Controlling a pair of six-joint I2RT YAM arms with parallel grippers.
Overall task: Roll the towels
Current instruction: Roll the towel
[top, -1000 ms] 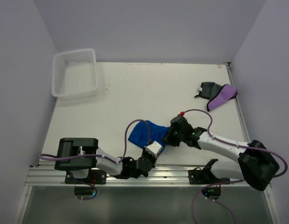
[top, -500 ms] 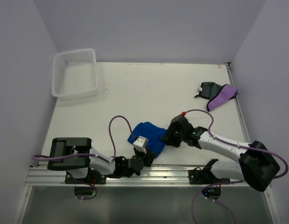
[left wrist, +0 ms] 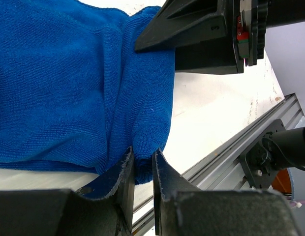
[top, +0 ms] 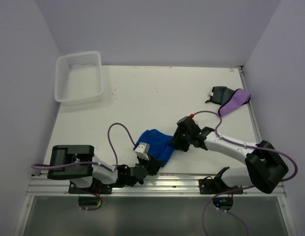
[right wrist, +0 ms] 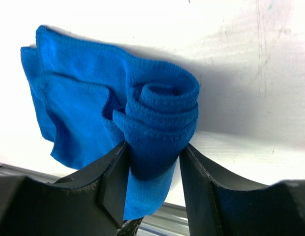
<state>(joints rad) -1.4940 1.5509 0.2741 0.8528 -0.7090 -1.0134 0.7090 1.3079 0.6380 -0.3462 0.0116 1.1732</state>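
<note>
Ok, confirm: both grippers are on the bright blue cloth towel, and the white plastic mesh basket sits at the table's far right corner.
Wrong: the top external view shows the white plastic mesh basket at the far left. The left gripper and right gripper are on the bright blue cloth towel.

Stretches left arm low along near edge, wrist bent inward. Pinches corner of blue towel in left hand, fingers nearly together. Reaches right arm inward, straddling towel's rolled end with right hand, fingers touching both sides; firmness unclear.
</note>
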